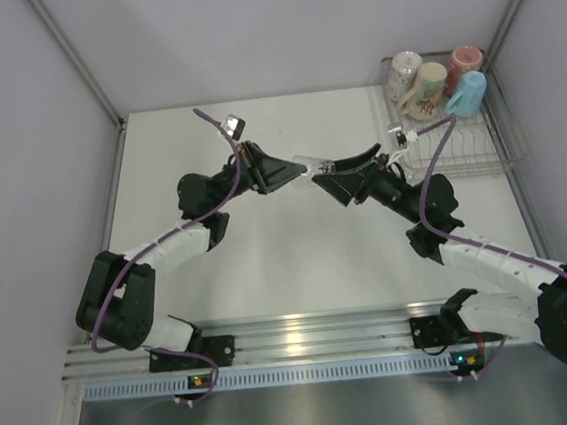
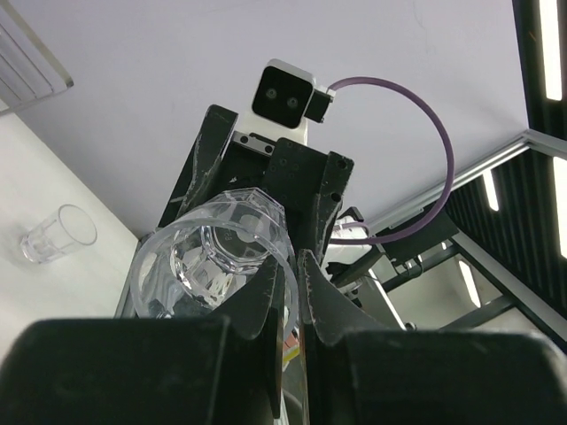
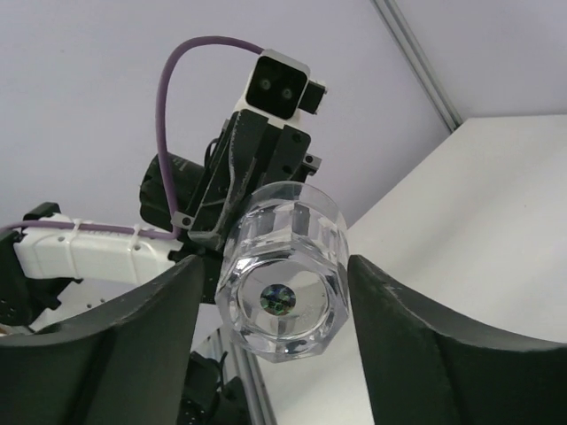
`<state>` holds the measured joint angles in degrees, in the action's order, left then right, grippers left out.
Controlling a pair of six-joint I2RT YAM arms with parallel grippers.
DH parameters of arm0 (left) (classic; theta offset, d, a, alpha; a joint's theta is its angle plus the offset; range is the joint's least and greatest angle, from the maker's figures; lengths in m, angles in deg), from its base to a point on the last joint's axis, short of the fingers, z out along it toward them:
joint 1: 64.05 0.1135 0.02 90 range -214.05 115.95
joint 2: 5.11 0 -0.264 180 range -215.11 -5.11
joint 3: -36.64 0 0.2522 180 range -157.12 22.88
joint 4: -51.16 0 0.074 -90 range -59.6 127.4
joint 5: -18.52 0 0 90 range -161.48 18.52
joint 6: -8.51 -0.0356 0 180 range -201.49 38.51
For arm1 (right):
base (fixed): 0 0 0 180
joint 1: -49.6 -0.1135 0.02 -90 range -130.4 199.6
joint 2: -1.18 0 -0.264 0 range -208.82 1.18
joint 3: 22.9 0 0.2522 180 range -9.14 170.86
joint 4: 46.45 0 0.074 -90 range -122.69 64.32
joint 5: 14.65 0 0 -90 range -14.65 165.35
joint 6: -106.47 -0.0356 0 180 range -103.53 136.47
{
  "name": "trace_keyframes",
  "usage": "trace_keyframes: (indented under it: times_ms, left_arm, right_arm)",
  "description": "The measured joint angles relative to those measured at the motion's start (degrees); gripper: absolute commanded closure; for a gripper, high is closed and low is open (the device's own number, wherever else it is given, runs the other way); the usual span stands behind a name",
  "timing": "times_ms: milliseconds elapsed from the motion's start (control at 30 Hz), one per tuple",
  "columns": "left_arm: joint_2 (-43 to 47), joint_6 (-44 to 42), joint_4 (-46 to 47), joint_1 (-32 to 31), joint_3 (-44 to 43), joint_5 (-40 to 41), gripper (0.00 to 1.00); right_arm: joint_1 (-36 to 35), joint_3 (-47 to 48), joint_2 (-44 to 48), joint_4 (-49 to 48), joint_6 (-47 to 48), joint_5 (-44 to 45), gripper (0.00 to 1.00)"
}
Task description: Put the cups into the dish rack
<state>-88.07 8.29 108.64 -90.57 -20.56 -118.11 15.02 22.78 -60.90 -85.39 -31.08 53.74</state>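
Cups first: a clear glass (image 1: 316,165) is up off the table (image 1: 269,274), over its middle, lying on its side between my two pincers. Its open mouth is turned toward the left arm and its thick base toward the right arm.

The left pincer (image 1: 300,172) reaches in from the left and is closed narrow on the glass. The right pincer (image 1: 348,168) reaches in from the right with its jaws spread wide, one finger on either side of the base end. From the right wrist I see a gap between the glass and each of those fingers (image 3: 124,345), so that pincer is around the glass without touching it.

The dish rack (image 1: 459,153) sits at the far right corner of the table. At its far end are four handled mugs bunched close together: a white patterned mug (image 1: 405,67), a cream patterned mug (image 1: 428,86), a pinkish-red mug (image 1: 466,58) and a light blue mug (image 1: 466,94). I cannot tell from above which way each one faces.

Only the top view shows the mugs. The left wrist view looks straight into the mouth of the held glass. It also shows a second clear glass (image 2: 58,235) standing on the table, which I cannot find in the top view. The right wrist view shows the held glass base-on.
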Motion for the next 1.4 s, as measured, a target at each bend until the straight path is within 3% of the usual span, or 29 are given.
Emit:
trace_keyframes:
  times_ms: [67,100,167,200,233,300,367,400,700,767,933,1133,1267,1400]
  left_arm:
    - [0.2,0.2,0.6,0.0,0.1,0.0,1.0]
    - [0.4,0.1,0.8,-0.1,0.2,0.0,1.0]
    - [0.9,0.4,0.9,-0.1,0.6,0.4,0.99]
    - [1.0,0.3,0.9,-0.1,0.8,0.5,0.92]
    - [1.0,0.3,0.9,-0.1,0.9,0.6,0.71]
    - [1.0,-0.1,1.0,-0.1,1.0,0.8,0.55]
    - [1.0,-0.3,1.1,-0.1,1.0,0.9,0.37]
    - [1.0,-0.5,1.2,-0.1,1.0,0.8,0.34]
    - [1.2,-4.7,-2.7,-0.1,1.0,0.4,0.16]
    - [2.0,-8.7,-8.0,-0.1,1.0,0.8,0.14]
    - [7.5,-24.0,-31.2,-0.1,-1.1,3.1,0.04]
    - [12.0,-43.1,-56.2,-0.2,-6.2,11.0,0.02]
    - [13.1,-51.9,-67.3,-0.2,-6.5,16.9,0.02]
    - [13.1,-57.0,-73.1,-0.2,-6.2,21.0,0.02]
  right_arm:
    - [-0.1,0.0,0.0,0.4,0.4,1.1,0.51]
    - [-0.2,0.0,0.0,0.6,0.4,1.5,0.66]
    - [-0.3,0.0,0.0,0.5,0.8,1.9,0.76]
    - [-0.3,0.0,0.0,0.5,0.7,2.0,0.84]
    - [-0.5,0.0,0.0,0.6,0.8,2.2,0.89]
    - [-0.6,0.0,0.0,0.7,0.3,2.3,1.0]
    - [-0.9,0.0,0.0,0.7,-0.2,2.3,1.0]
    - [-1.0,0.0,0.0,1.1,-0.3,2.3,1.0]
    - [-1.0,8.3,1.4,21.4,2.8,7.6,1.0]
    - [-0.9,9.9,2.2,26.3,3.9,9.6,1.0]
    - [2.6,11.9,2.8,36.9,6.2,13.6,1.0]
    - [14.9,15.7,3.2,51.3,11.2,17.8,1.0]
    - [22.3,22.7,0.9,61.9,16.7,24.2,1.0]
    - [29.9,28.2,-3.6,66.6,20.2,27.3,1.0]
